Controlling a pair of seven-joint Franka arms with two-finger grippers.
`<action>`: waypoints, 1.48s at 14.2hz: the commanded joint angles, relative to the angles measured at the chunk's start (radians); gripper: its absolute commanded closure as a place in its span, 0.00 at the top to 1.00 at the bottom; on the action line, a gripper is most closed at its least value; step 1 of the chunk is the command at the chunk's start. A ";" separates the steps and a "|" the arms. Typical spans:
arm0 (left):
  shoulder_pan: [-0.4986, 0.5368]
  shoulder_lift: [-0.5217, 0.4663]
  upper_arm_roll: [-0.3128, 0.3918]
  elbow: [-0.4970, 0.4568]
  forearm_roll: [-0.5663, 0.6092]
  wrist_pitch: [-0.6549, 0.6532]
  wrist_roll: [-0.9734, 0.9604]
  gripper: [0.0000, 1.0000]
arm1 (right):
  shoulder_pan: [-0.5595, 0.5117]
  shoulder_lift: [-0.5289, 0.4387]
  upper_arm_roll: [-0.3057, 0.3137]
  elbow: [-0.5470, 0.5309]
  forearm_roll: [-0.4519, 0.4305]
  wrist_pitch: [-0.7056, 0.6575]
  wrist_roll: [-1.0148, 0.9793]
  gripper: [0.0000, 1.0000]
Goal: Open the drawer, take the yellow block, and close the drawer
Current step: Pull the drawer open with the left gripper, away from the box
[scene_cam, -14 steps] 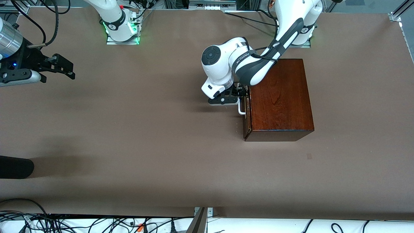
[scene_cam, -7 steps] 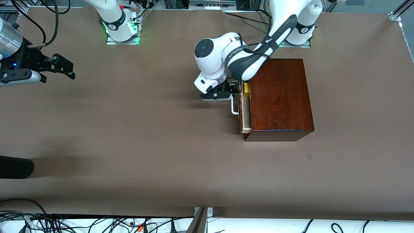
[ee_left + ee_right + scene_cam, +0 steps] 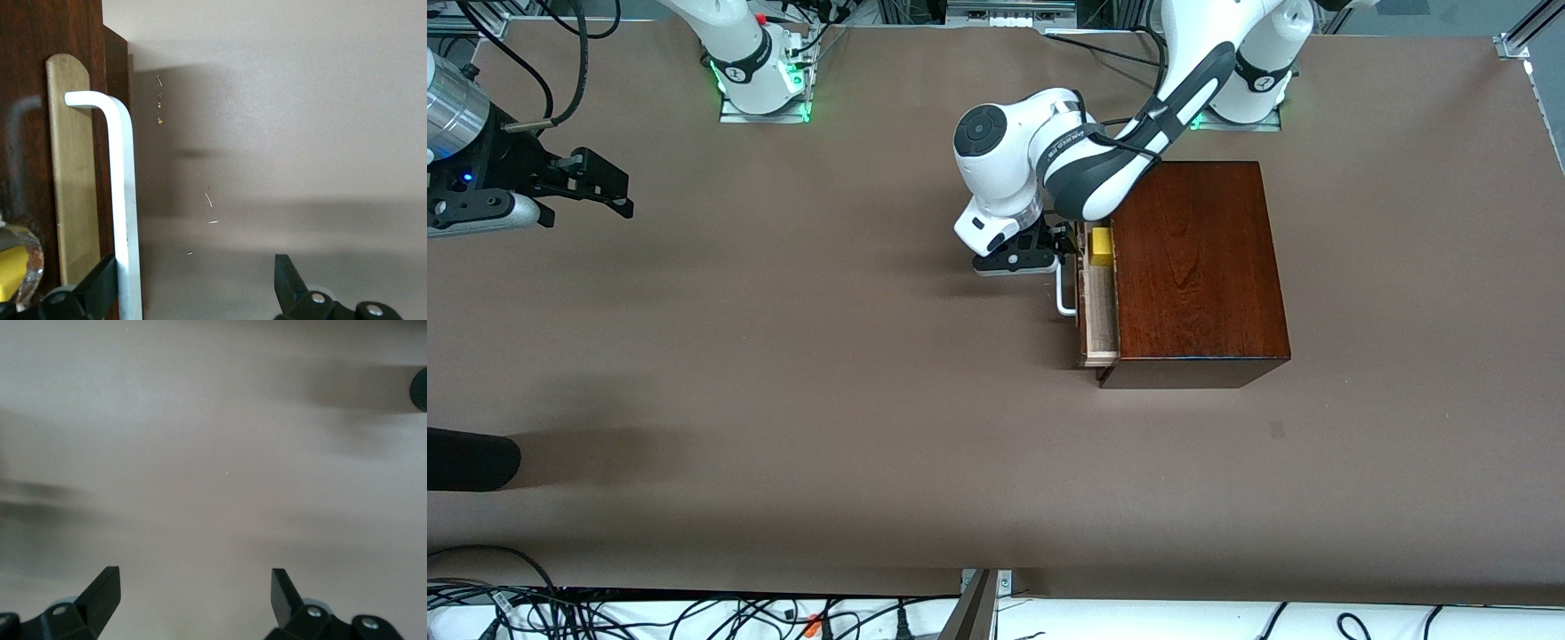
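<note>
While the drawer [image 3: 1100, 307] stands only a little way out of its dark wooden box [image 3: 1196, 267], the left claw [image 3: 1065, 252] sits low in front of it, fingers spread wide with the white handle [image 3: 124, 200] against the inside of 1 finger [image 3: 100, 287]; it hooks the bar and clamps nothing.

Item 1, yellow block [image 3: 1102, 246]: lies in the drawer's pale interior, at the end farther from the front camera, just beside the left claw and close under the box's front edge. Only part of it clears that edge.

Item 2, right claw [image 3: 193, 593]: hangs over bare bench [image 3: 783, 356] at the right arm's end, fingers wide apart and empty. That arm waits.

Risks, as a judgement:
- The hook is 1-sided, so a pull that drifts off the drawer's line may let the bar slip from the finger.
- A hard tug may drag the whole box across the bench, since nothing braces it.
- The gap is narrow; reaching for the block now would likely knock a finger on the box edge or the drawer front.
- The left wrist crowds the block's end of the drawer, which may block a straight descent.

Room: open bench lies in front of the drawer toward the right arm's end, with nothing to meet along the pull. 1 dark rounded object [image 3: 467, 460] rests at the bench margin, well apart.
</note>
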 commanded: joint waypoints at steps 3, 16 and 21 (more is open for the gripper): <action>-0.044 0.065 -0.008 0.090 0.006 0.008 -0.029 1.00 | -0.002 0.006 0.000 0.017 0.007 -0.010 0.012 1.00; -0.115 0.142 -0.008 0.212 -0.011 0.026 -0.051 1.00 | -0.003 0.006 -0.002 0.017 0.007 -0.008 0.015 1.00; -0.139 0.167 -0.008 0.260 -0.012 0.026 -0.054 1.00 | -0.009 0.006 -0.002 0.017 0.007 -0.007 0.015 1.00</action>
